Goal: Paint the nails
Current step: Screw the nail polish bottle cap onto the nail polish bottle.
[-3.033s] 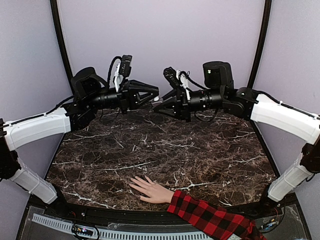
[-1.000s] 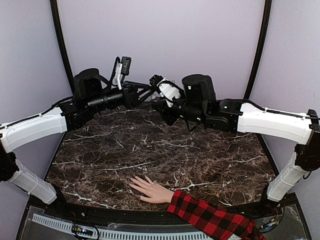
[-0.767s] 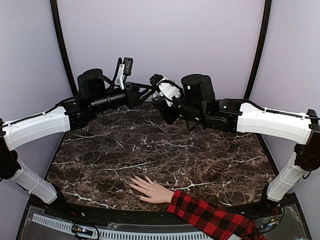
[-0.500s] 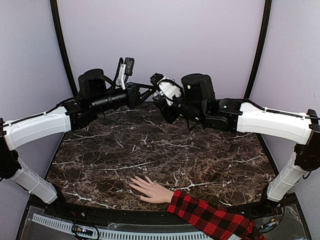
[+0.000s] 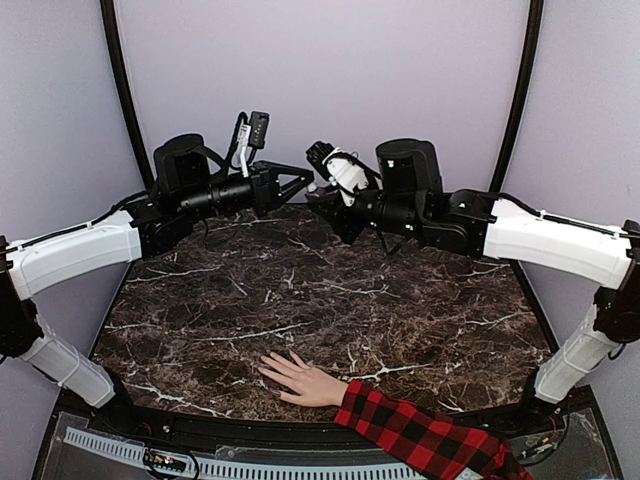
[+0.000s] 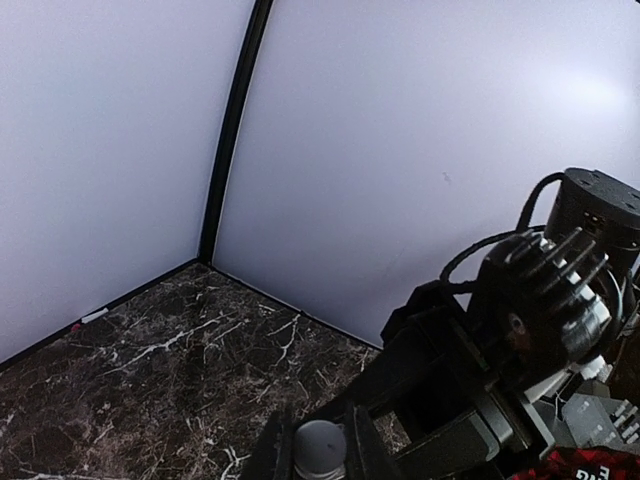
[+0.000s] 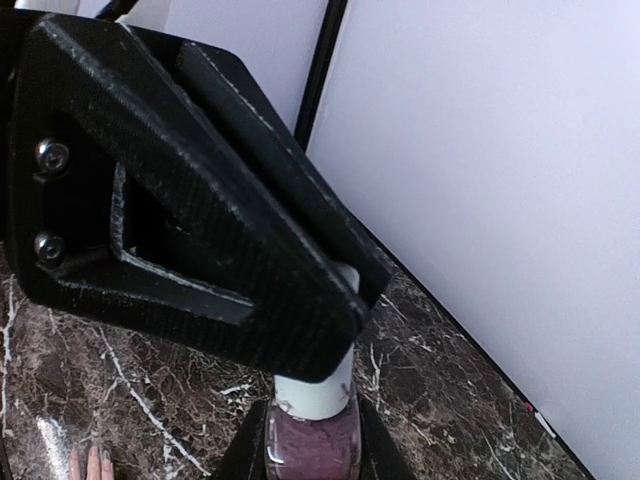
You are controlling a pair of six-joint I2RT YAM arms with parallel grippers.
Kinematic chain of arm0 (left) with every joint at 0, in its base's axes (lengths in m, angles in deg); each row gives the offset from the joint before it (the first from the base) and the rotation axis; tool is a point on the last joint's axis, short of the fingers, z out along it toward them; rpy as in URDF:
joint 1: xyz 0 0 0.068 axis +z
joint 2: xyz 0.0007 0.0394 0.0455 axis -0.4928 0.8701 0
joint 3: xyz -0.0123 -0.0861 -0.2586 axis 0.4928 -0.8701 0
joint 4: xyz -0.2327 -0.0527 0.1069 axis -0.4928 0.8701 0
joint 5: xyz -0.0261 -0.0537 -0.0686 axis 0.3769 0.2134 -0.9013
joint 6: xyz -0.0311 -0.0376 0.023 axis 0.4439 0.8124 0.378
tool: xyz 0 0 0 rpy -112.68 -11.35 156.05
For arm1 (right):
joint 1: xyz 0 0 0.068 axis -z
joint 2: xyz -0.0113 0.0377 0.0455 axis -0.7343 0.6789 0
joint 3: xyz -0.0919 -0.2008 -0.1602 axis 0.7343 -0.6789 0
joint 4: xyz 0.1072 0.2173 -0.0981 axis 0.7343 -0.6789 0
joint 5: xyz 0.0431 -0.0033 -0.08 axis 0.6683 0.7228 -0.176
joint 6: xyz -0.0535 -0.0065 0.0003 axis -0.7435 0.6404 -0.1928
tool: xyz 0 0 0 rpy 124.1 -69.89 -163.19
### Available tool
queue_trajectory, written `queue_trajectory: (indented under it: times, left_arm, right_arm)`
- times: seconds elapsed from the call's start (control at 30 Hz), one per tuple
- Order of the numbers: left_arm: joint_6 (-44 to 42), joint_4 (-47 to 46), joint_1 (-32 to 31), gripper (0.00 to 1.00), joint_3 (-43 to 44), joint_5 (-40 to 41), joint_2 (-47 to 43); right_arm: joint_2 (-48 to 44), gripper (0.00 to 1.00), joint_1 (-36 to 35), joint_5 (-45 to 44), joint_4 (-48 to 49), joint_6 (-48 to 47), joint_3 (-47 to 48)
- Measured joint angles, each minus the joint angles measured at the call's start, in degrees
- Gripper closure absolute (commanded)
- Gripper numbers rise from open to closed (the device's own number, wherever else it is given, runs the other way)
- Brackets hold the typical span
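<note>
- My right fingers (image 7: 312, 452) are clamped on the glass of the polish bottle (image 7: 311, 440). My left fingers (image 6: 320, 448) are pinched on its white cap (image 7: 318, 396). Both are held high over the back of the table (image 5: 420, 310).
- The nails (image 5: 268, 366) are on the pale hand (image 5: 305, 383) lying flat at the near edge of the table, with the plaid sleeve (image 5: 420, 435) trailing to its right. They are well apart from the bottle, and I judge none of them painted yet.
- The step in hand looks to be opening the bottle. I should hold the glass firmly and upright on the right and turn only the cap.
- Once the thread lets go, I should draw the cap straight out along the neck, so the brush clears the rim without scraping or dripping.
- I should not squeeze harder than needed, because the glass is small and could twist out of my hold.
- Against three seconds ago, my right wrist has rolled over and closed in on the left.
- Since half a second ago that wrist has edged a little up and to the right, while the left has barely shifted.
- The hand on the table has not moved.
</note>
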Motion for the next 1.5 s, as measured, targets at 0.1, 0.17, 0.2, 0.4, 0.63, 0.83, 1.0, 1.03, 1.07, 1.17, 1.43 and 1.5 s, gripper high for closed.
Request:
queue_trajectory:
  times: [0.1,0.17,0.2,0.4,0.63,0.83,1.0,1.03,1.07,1.17,1.43,1.5]
  left_arm:
    - [-0.74,-1.27,0.26,1.00,0.00,-3.10,-0.13]
    - [-1.18,-2.21,0.39,1.00,0.00,-5.25,-0.15]
    - [-1.40,-2.62,0.52,1.00,0.02,-6.45,-0.17]
    - [-2.27,-3.85,0.74,1.00,0.74,-13.92,-0.13]
    - [-2.36,-6.80,0.81,1.00,2.67,-25.14,1.25]
    - [-0.70,-10.40,0.61,1.00,4.74,-35.32,3.30]
    - [2.03,-14.38,-0.48,1.00,6.54,-42.10,5.09]
    - [2.47,-14.86,-0.66,1.00,6.73,-42.84,5.27]
    - [2.89,-15.43,-0.90,1.00,6.82,-43.58,5.44]
    - [4.31,-17.20,-1.42,1.00,7.13,-45.35,6.03]
    - [6.82,-20.46,-1.31,0.77,7.04,-46.03,6.27]
    - [7.76,-20.55,-0.76,0.68,6.23,-44.89,5.55]
  right_arm:
    - [-1.18,1.00,1.57,6.73,-0.79,0.72,-0.04]
    - [-1.88,1.00,2.62,11.41,-1.20,1.14,-0.09]
    - [-2.19,1.00,3.13,13.66,-1.33,1.33,-0.09]
    - [-3.80,1.00,5.68,26.69,-3.02,2.40,-0.11]
    - [-4.87,1.00,8.04,42.53,-3.78,3.45,-0.02]
    - [-4.85,1.00,8.52,53.70,-5.22,4.20,1.05]
    - [-4.48,1.00,8.52,62.05,-5.42,5.33,1.81]
    - [-4.39,1.00,8.52,63.14,-5.33,5.57,1.88]
    - [-4.31,1.00,8.52,64.43,-5.25,5.84,1.90]
    - [-3.89,1.00,8.48,67.76,-4.72,6.56,1.92]
    - [-3.50,1.00,8.44,70.12,-3.37,7.21,1.95]
    - [-3.50,1.00,8.44,68.89,-2.75,6.88,1.95]
